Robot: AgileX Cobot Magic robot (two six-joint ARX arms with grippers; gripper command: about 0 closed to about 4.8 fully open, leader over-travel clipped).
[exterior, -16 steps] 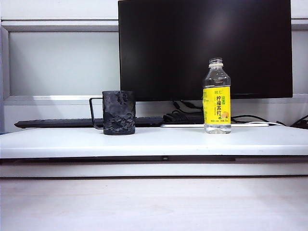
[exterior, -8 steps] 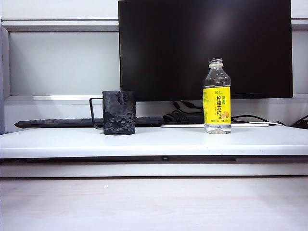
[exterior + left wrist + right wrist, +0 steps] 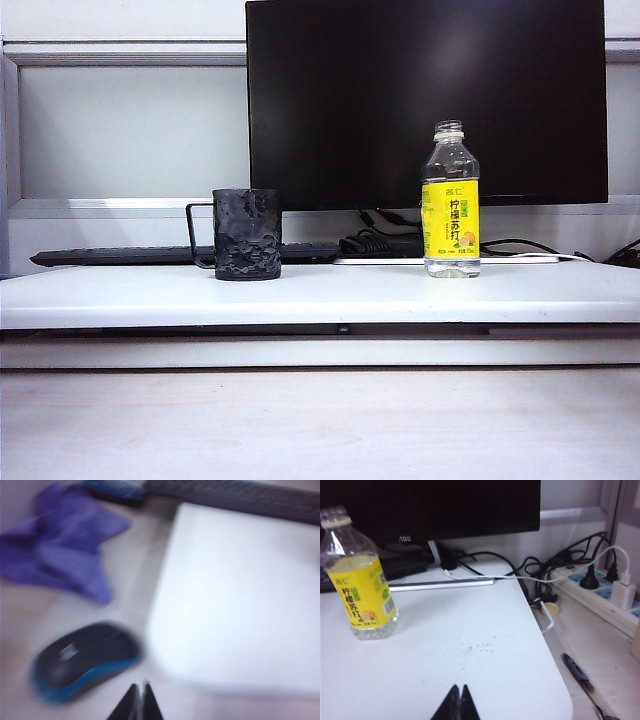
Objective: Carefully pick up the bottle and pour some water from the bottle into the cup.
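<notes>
A small clear plastic bottle with a bright yellow label and no cap stands upright on the white raised surface, toward its right end and near the back edge. The clear water inside is barely visible. A dark, bumpy-textured cylindrical cup with a thin wire handle stands upright well apart from the bottle, toward the left end at the same depth, its handle pointing away from the bottle. A large black monitor rises behind both.

The right gripper hovers over the white surface near its right edge, well short of the bottle, its fingers pressed together on nothing. The left gripper hangs off the surface's left edge, beside a black and blue computer mouse and a purple cloth; its fingers are likewise closed and empty.
</notes>
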